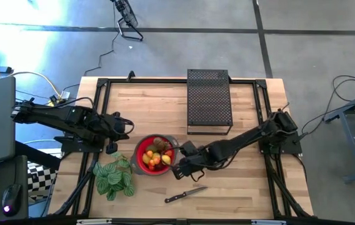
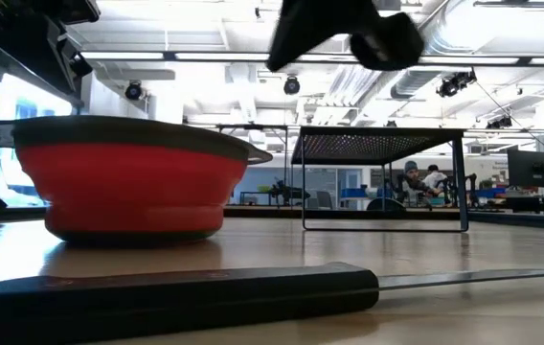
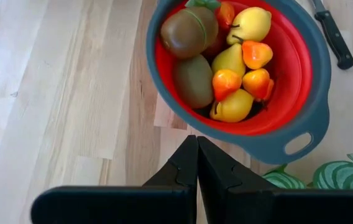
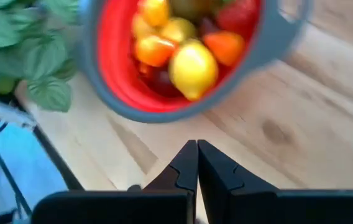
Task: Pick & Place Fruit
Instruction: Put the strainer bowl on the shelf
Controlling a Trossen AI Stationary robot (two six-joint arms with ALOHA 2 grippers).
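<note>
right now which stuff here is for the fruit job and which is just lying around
For the job:
fruit
red bowl holding it
left gripper, shut, empty
right gripper, shut, empty

Lying about:
knife
leafy plant
black mesh rack

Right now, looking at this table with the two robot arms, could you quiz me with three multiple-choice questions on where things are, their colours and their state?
1. Where is the fruit?
A in the bowl
B on the black rack
C scattered on the wood

2. What colour is the bowl inside?
A blue
B red
C white

3. How do both pincers stand?
A wide open
B holding fruit
C shut, empty

Answers: A, every piece lies in the bowl; B, red inside, grey rim; C, left pincer and right pincer show fingers pressed together, nothing between.
</note>
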